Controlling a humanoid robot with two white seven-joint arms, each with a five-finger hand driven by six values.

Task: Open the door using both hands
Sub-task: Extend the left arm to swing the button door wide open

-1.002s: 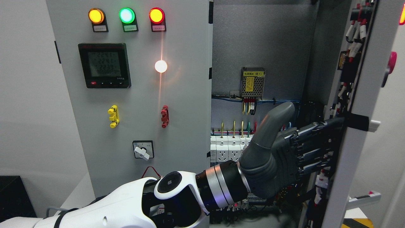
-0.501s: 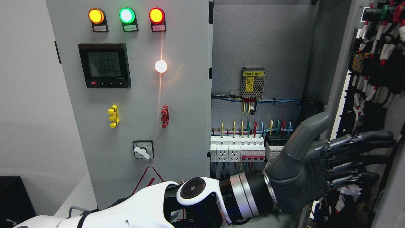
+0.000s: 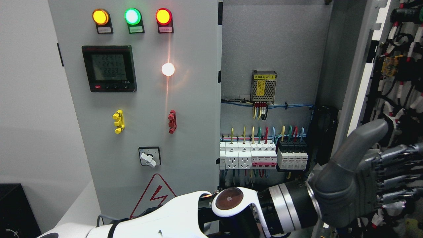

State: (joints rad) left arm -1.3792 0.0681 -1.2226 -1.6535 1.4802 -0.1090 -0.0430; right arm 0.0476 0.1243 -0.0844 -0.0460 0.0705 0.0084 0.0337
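The cabinet's right door (image 3: pixel 355 82) stands swung wide, its inner face full of wiring (image 3: pixel 401 66) turned toward me. My left arm (image 3: pixel 231 208) comes in from the lower left and reaches across. The left hand (image 3: pixel 395 175) lies flat against that inner face, fingers (image 3: pixel 400 180) straight, thumb up, open and holding nothing. The left door (image 3: pixel 142 99) is closed; it carries three lit lamps, a meter and a rotary switch. The right hand does not show.
Inside the cabinet are a power supply (image 3: pixel 263 86), a row of white and black breakers (image 3: pixel 264 157) and coloured wires. A black box (image 3: pixel 15 208) sits at the lower left beside a white wall.
The right door has swung further open to the right. My left hand has moved right with it, uncovering the breakers.
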